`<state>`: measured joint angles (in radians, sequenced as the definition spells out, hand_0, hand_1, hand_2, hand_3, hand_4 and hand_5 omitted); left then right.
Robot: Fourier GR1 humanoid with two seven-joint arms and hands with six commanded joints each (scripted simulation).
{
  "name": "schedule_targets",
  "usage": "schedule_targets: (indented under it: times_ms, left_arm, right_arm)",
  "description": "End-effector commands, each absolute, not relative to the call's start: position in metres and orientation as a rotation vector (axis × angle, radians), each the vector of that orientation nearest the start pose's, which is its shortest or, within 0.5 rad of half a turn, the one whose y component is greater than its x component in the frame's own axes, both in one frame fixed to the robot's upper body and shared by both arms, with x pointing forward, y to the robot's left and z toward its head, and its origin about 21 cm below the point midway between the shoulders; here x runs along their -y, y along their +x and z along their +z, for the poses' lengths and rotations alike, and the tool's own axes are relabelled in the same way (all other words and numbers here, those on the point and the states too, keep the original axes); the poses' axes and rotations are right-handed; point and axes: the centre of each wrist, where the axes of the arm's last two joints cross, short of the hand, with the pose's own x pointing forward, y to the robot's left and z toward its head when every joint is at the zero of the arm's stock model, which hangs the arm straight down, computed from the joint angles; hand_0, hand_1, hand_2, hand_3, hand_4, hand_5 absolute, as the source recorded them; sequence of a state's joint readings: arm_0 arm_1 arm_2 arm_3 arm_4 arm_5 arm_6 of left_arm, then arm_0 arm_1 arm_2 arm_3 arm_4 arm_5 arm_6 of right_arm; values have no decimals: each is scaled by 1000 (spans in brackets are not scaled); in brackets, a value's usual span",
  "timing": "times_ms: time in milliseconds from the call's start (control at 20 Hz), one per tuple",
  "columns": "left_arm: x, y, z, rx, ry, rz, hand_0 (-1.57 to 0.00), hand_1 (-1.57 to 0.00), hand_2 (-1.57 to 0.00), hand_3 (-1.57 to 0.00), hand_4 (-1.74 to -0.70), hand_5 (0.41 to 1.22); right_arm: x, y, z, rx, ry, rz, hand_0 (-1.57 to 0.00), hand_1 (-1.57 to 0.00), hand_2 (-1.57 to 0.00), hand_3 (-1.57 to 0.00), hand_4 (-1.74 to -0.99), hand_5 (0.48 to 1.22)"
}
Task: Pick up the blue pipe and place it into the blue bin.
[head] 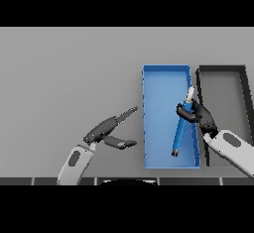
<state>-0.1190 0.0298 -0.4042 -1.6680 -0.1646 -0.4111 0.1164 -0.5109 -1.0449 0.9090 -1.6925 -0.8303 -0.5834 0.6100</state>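
While your right robot hand [201, 116] grips the blue pipe [181, 126] over the blue bin [151, 118] for release, the left robot hand [106, 130] idles, fingers relaxed.

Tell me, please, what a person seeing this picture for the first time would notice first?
The eye goes first to the blue bin right of centre, where the right hand grips the blue pipe slanted over its inside. A black bin stands beside it on the right. The left hand rests open left of the blue bin.
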Motion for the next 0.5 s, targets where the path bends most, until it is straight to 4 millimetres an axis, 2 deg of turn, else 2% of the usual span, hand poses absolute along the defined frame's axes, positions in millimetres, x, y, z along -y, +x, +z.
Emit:
schedule_targets:
  times_ms: [0, 250, 300, 450]
  left_arm:
    - [-125, 248, 46, 1544, -426, -883, 1, 1, 1, 1, -885, 427]
    - [-125, 247, 45, 1544, -418, -878, 1, 1, 1, 1, -888, 429]
    - [-124, 248, 47, 1551, -414, -879, 1, 1, 1, 1, -888, 429]
    - [-128, 250, 46, 1548, -412, -877, 1, 1, 1, 1, -886, 431]
  right_arm:
    - [251, 262, 99, 846, -265, 374, -63, -58, -58, -34, -1056, 817]
    - [253, 263, 96, 813, -301, 418, -20, -18, -18, -10, -1033, 696]
    - [252, 268, 96, 815, -307, 426, -16, -14, -14, -8, -1030, 682]
    - [253, 266, 93, 830, -290, 445, -8, -7, -7, -4, -1022, 665]
